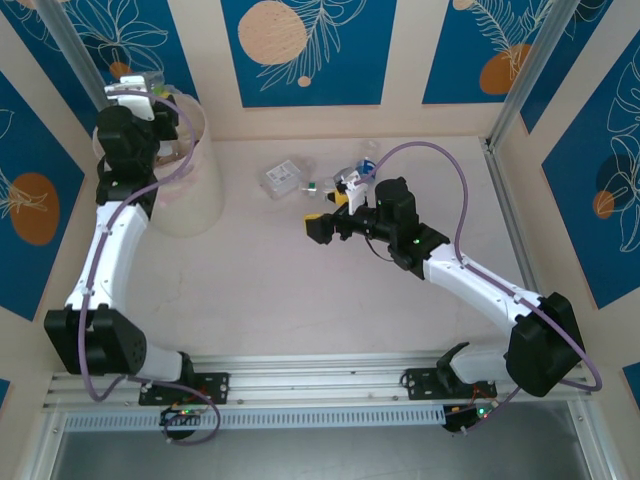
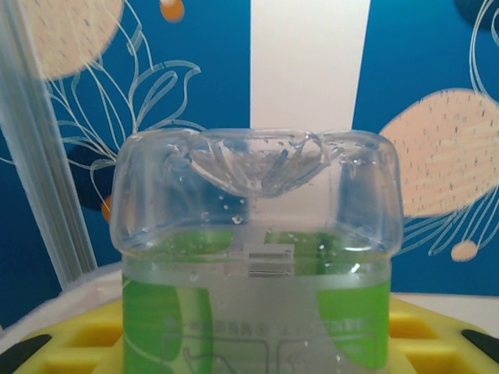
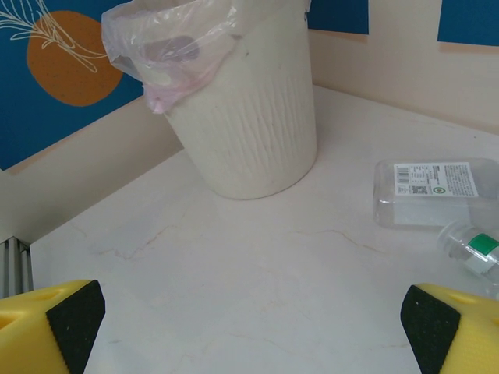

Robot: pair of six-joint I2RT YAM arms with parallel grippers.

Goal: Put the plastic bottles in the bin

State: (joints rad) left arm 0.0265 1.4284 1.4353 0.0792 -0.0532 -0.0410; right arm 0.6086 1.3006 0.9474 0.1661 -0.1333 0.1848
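Left tool (image 1: 135, 98), clamped on a green-labelled bottle (image 2: 256, 234) with the bin (image 1: 195, 205) below it, seems due to release; right tool (image 3: 249, 319) gapes empty.

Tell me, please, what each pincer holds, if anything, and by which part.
The left pincer grips a green-labelled clear bottle by its labelled body. The right pincer is open and empty.

Robot lab cell: aluminium-framed table (image 1: 300, 300), printed wall panels (image 1: 300, 50).
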